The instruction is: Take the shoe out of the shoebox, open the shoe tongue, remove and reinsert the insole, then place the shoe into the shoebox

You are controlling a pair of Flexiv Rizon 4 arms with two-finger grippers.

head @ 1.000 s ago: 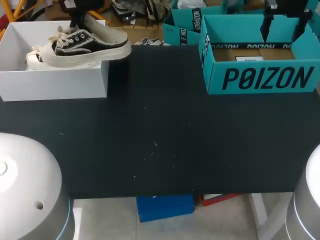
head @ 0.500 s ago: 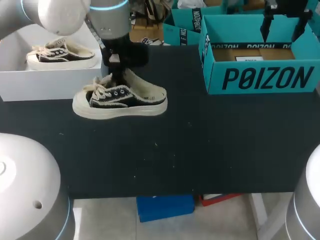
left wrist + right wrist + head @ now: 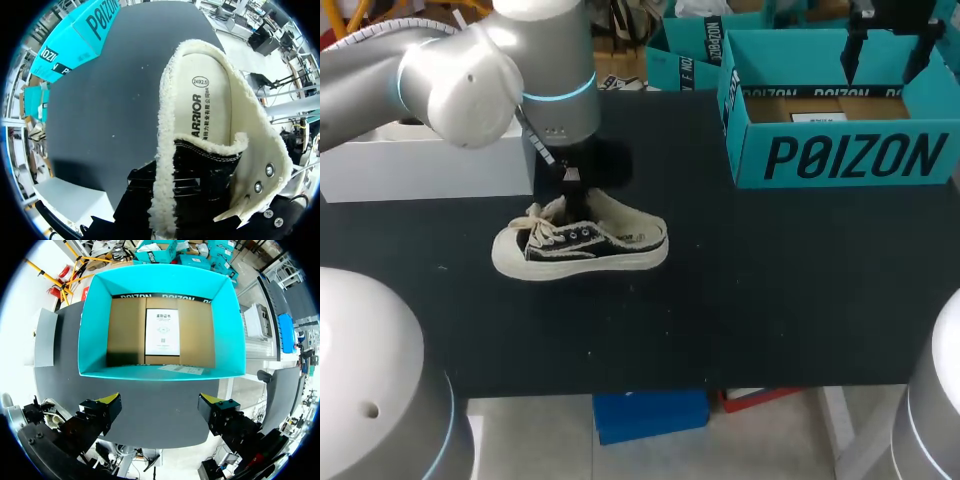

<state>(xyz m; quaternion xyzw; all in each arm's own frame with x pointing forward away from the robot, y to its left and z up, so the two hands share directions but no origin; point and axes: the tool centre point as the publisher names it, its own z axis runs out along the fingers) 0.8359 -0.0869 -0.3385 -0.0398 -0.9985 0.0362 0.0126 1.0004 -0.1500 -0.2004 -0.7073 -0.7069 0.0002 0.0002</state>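
Observation:
A black low shoe (image 3: 582, 245) with cream fleece lining and white laces hangs just above the black table's left middle, toe to the left. My left gripper (image 3: 572, 185) comes down from above and is shut on the shoe's side wall near the tongue. In the left wrist view the fleecy rim (image 3: 165, 165) runs between the dark fingers, and the cream insole (image 3: 210, 100) shows inside. The white shoebox (image 3: 430, 165) stands at the back left, largely hidden by my left arm. My right gripper (image 3: 887, 50) hangs open over the teal box (image 3: 840, 150), yellow fingertips (image 3: 109, 401) wide apart around nothing.
The teal box (image 3: 160, 320) at the back right is open, with a brown cardboard floor and a white sheet in it. More teal boxes (image 3: 690, 50) stand behind the table's back edge. Bare black mat (image 3: 720, 310) spreads across the middle and front.
My left arm has carried the shoe out of the white shoebox, toward the front and right, and is lowering it toward the table's left middle. The right arm has stayed put.

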